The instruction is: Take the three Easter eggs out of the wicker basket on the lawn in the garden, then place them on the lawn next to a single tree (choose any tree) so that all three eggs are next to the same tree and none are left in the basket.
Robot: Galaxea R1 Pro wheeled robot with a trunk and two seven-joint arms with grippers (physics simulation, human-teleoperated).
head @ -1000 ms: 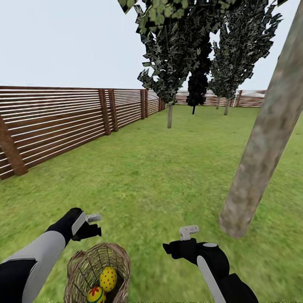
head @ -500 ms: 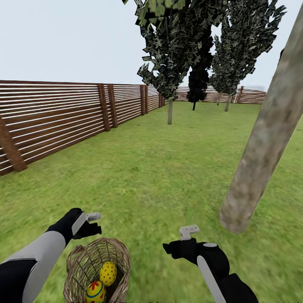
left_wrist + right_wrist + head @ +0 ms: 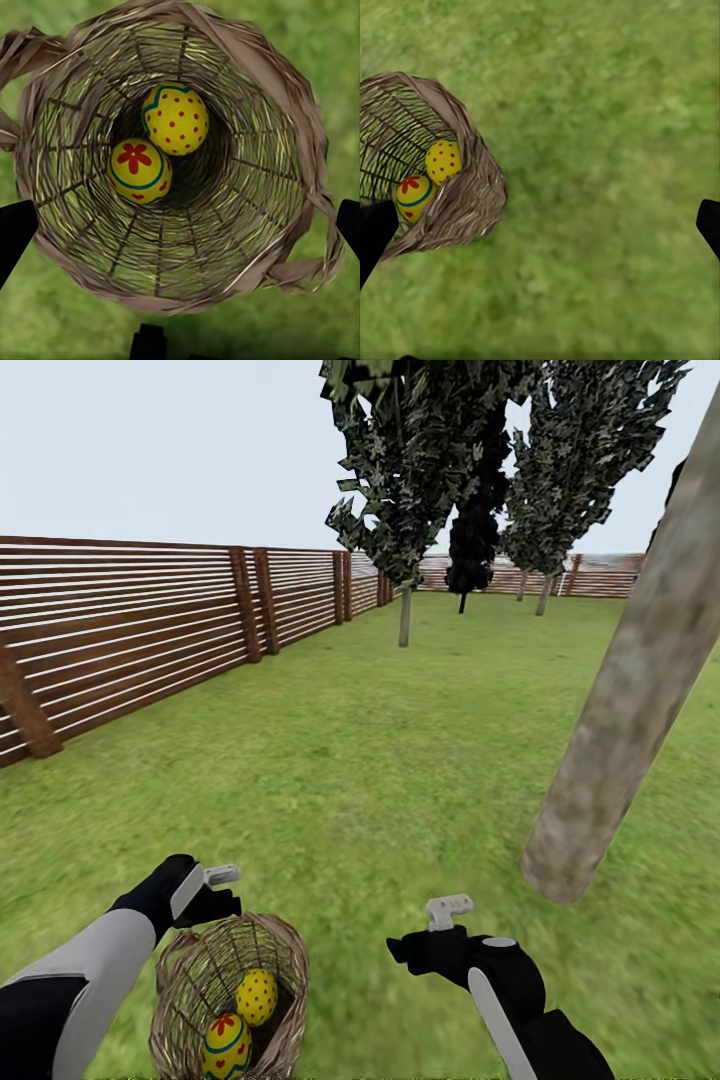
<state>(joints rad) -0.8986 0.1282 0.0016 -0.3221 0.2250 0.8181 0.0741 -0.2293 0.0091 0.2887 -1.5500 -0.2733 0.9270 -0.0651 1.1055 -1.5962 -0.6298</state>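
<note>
My left gripper (image 3: 222, 890) hangs right over the basket (image 3: 180, 980). Through its wrist camera I see its two dark fingertips (image 3: 15, 232) spread wide, one at each side of the basket's rim (image 3: 300, 112), holding nothing and touching nothing that I can make out. My right gripper (image 3: 440, 925) hangs over bare lawn (image 3: 380, 760) just beside the basket, and its fingertips (image 3: 373, 229) are also spread far apart and empty.

The basket sits on the grass close in front of me, between my two arms and nearer the left one. I count two eggs inside it, lying side by side and touching at the bottom: a yellow egg with red dots (image 3: 175, 118) and a yellow egg with a red flower and a blue-green band (image 3: 139, 170). I cannot find a third egg in any view.

Ahead and to my right stands one thick, leaning grey-brown trunk (image 3: 620, 710), well apart from the basket, with open grass between. Farther back I count three thin-trunked trees with grey-green leaves, the nearest (image 3: 405, 510) in the middle of the lawn, and one dark narrow tree (image 3: 470, 555) behind them. A brown slat fence (image 3: 130, 640) runs along the left side and across the far end.
</note>
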